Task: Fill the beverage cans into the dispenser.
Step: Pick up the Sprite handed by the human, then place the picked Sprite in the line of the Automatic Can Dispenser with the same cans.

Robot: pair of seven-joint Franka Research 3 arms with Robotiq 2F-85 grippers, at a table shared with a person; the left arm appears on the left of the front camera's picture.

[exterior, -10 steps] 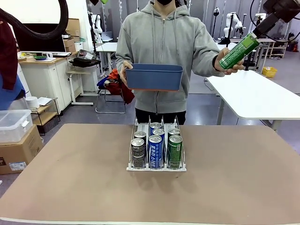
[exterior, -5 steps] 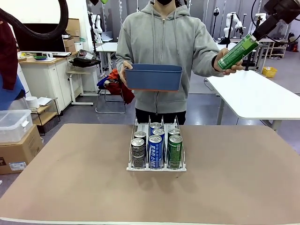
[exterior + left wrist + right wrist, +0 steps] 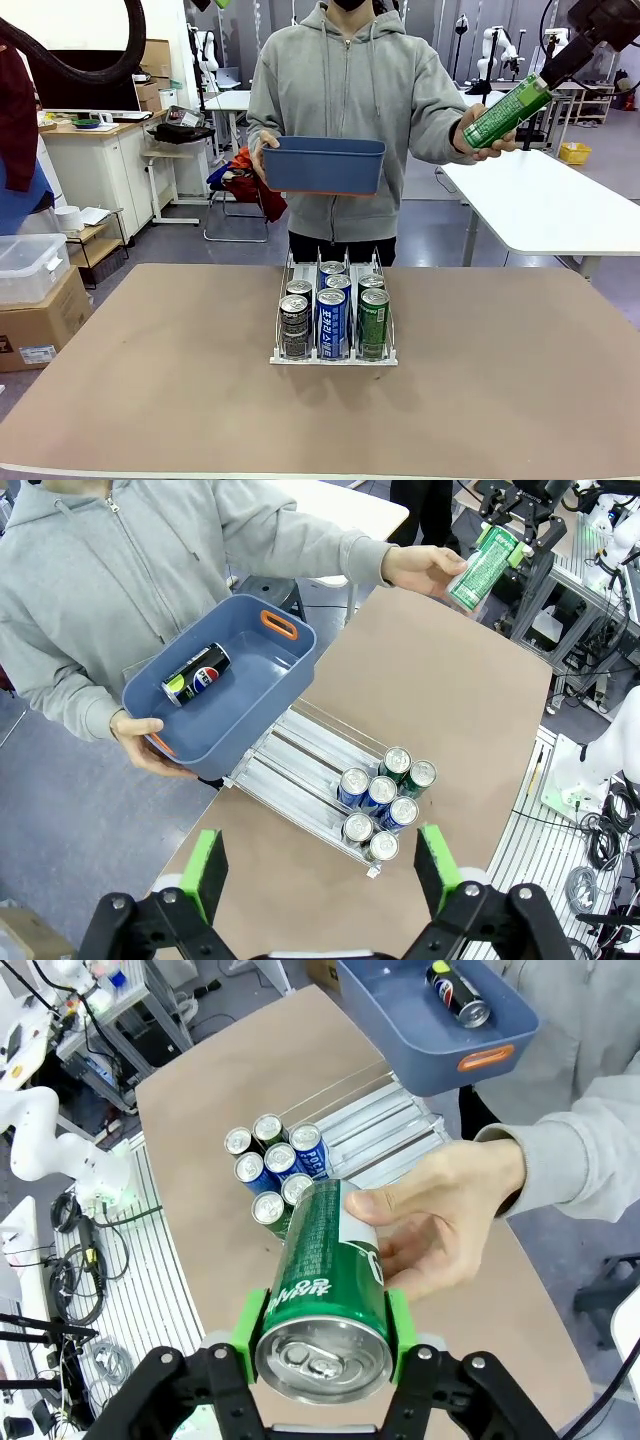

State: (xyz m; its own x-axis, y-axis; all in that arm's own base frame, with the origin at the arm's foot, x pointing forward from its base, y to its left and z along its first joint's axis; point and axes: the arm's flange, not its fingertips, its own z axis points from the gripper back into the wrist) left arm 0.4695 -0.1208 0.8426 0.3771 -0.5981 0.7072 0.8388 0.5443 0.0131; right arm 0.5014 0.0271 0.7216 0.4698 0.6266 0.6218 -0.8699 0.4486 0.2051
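A green beverage can [image 3: 507, 111] is held up high at the right, tilted, with my right gripper [image 3: 553, 72] shut on its top end and the person's hand [image 3: 481, 136] still around its lower part. In the right wrist view the green can [image 3: 325, 1285] sits between my green pads [image 3: 250, 1328], and the hand [image 3: 440, 1220] wraps its far end. The dispenser [image 3: 333, 356] stands mid-table with several cans [image 3: 332, 318] in its three lanes. My left gripper [image 3: 320, 880] hangs open high above the table, looking down on the dispenser [image 3: 300, 770].
The person across the table holds a blue bin [image 3: 325, 165] in the other hand, above the dispenser's far end. One dark can [image 3: 195, 675] lies in the bin [image 3: 285, 655]. Bare brown tabletop [image 3: 150, 400] surrounds the dispenser.
My right gripper has closed on the green can's top end. Can and hand have shifted slightly downward. The left gripper has stayed open.
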